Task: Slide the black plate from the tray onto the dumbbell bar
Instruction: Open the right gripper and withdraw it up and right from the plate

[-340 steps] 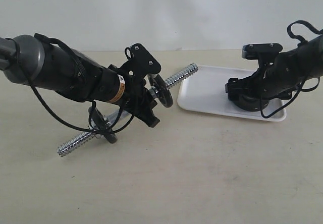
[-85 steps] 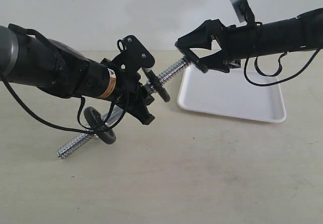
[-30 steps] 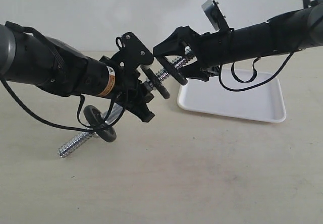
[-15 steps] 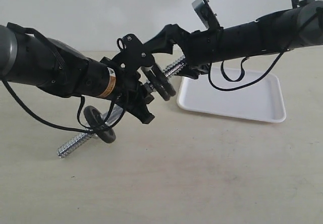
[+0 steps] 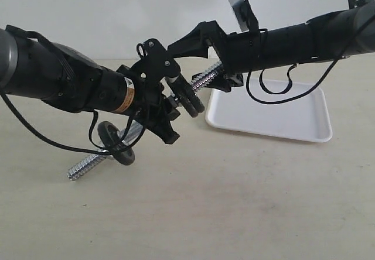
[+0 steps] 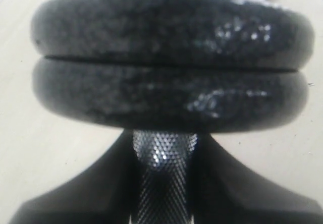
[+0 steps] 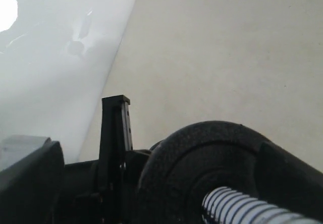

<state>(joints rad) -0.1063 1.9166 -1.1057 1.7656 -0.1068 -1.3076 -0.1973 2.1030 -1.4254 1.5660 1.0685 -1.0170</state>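
Note:
My left gripper [image 5: 167, 110] is shut on the knurled shaft of the dumbbell bar [image 5: 202, 83] and holds it tilted above the table. Two black plates sit pressed together on the bar just beyond it; the outer one is the black plate [image 5: 192, 99]. In the left wrist view both discs [image 6: 171, 32] fill the frame above the shaft [image 6: 164, 173]. My right gripper [image 5: 199, 67] is open around the bar's upper threaded end, a little back from the plate. Its view shows the plate [image 7: 202, 158] on the threads [image 7: 242, 209]. The white tray [image 5: 275, 116] lies empty behind.
A third black disc [image 5: 116, 144] sits on the bar's lower half, near the lower threaded end [image 5: 88, 167] close to the table. The beige table surface [image 5: 234, 201] stretches in front. A white wall stands behind the scene.
My right gripper slid the black plate down the threads until it met the other disc. It then drew back slightly to the right, jaws open. The left arm held still.

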